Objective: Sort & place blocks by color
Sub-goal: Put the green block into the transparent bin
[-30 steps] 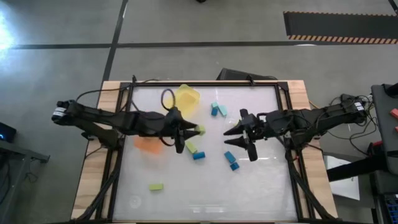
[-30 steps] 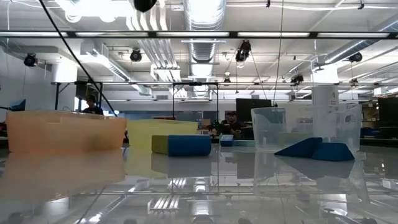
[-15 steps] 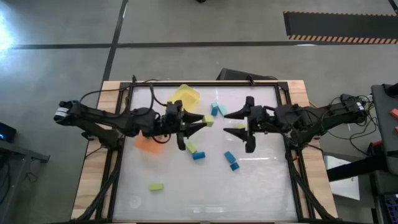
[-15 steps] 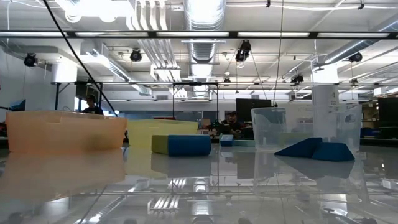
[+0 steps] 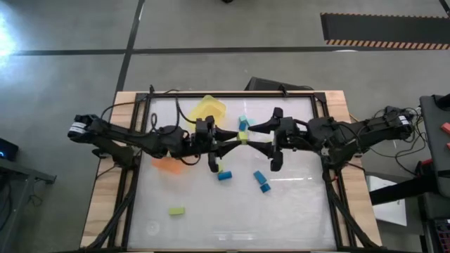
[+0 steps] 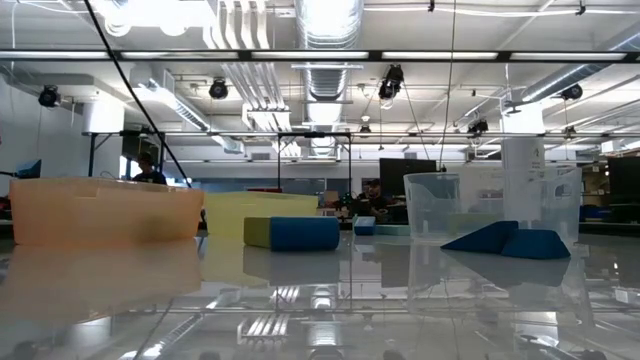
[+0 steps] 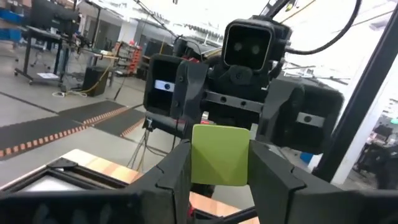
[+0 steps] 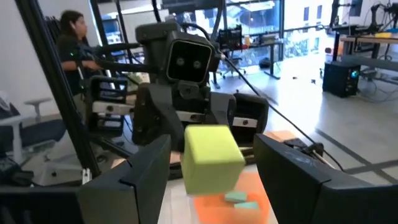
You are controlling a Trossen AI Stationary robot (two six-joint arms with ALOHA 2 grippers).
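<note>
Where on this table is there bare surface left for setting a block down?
The near edge right of the lone yellow-green block is bare, as is the right side below the right claw. It is crowded at centre, where both claws meet over a yellow-green block, near the translucent yellow bin.

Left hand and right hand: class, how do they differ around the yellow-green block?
The left hand is shut on the yellow-green block, gripping its sides; the right hand is open, spread clear of it. The left hand faces right in the high view, the right hand left. Both meet at the block.
</note>
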